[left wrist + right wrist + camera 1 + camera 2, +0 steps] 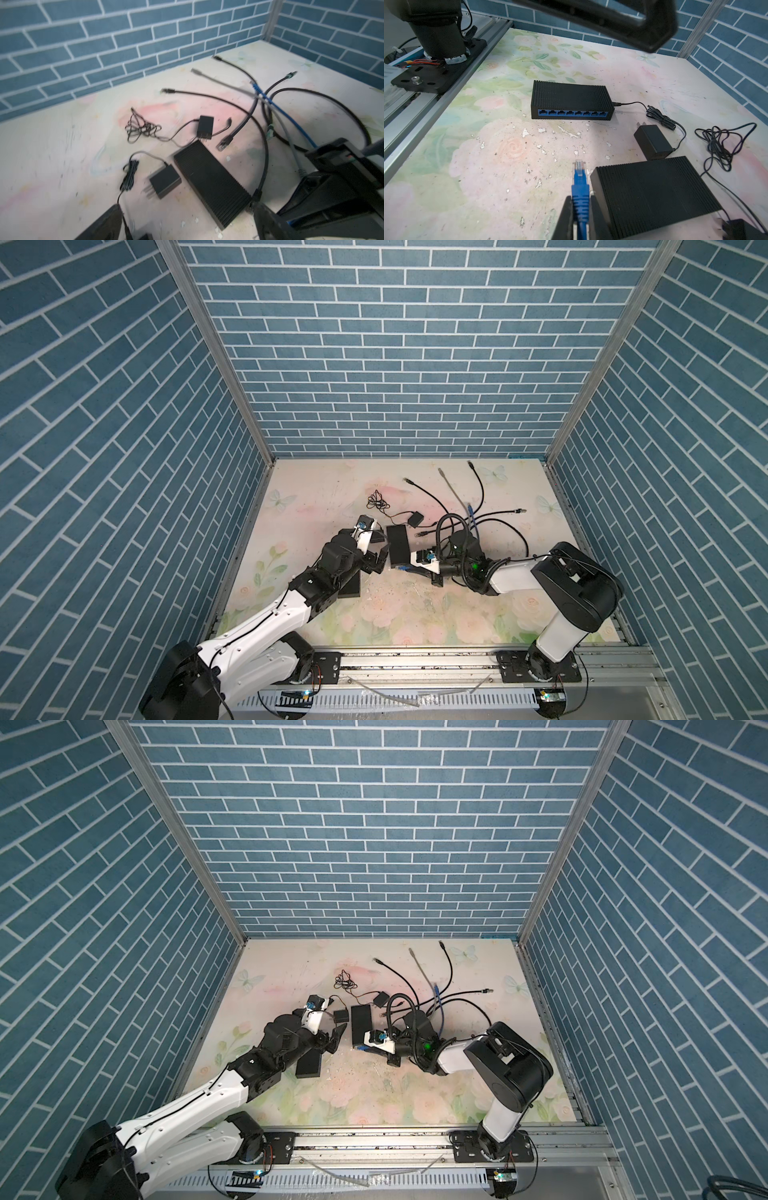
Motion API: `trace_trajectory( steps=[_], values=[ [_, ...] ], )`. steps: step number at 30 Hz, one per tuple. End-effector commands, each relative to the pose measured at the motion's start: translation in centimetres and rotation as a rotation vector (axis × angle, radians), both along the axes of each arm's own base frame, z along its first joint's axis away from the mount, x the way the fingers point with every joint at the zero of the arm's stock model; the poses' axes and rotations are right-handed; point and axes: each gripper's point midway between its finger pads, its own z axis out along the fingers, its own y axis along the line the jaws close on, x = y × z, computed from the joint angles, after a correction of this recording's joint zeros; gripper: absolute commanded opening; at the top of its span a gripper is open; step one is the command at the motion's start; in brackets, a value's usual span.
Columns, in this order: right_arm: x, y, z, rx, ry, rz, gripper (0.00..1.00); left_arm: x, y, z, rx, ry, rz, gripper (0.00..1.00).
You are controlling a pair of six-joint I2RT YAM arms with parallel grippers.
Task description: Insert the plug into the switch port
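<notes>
A blue plug [579, 172] with a clear tip sticks out of my right gripper [580, 202], which is shut on its ribbed boot. It points at a black switch [572, 101] across the table, whose row of blue ports [572, 113] faces it some way off. In both top views this switch [349, 587] lies partly under my left arm. A second black switch [654, 191] lies right beside the right gripper [405, 568]. My left gripper [187, 224] stands open and holds nothing, by that second switch [212, 182].
A black power adapter [165, 184] lies just ahead of the left gripper, with a second adapter [204, 126] and tangled thin cords [141, 128] behind. Several patch cables [478, 493] sprawl at the back right. Brick walls enclose the table, and an aluminium rail [415, 659] runs along the front.
</notes>
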Motion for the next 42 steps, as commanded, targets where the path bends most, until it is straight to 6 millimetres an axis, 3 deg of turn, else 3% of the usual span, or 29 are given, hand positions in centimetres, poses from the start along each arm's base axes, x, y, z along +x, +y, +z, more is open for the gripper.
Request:
trace_trajectory(
  steps=[1,11,17,24,32,42],
  values=[
    [0.6,1.3,0.8,0.047,0.008,-0.012,0.0,-0.3,3.4,-2.4,0.01,0.172,0.233,0.99],
    [0.5,4.5,0.3,0.127,0.001,0.035,0.0,-2.6,7.6,-6.7,0.039,0.357,0.506,0.99],
    [0.9,6.4,0.5,0.158,0.013,0.057,0.0,-2.0,7.3,-7.5,-0.011,0.337,0.512,0.98],
    [1.2,7.8,-0.5,0.095,0.061,0.073,0.0,-1.0,8.1,-10.4,-0.167,0.372,0.558,0.96],
    [0.7,9.1,-1.8,0.007,0.107,0.102,0.0,1.2,7.9,-10.2,-0.216,0.335,0.523,0.96],
    [0.9,10.6,-3.9,-0.03,0.104,0.047,0.0,2.1,7.7,-10.6,-0.256,0.326,0.499,0.93]
  ],
)
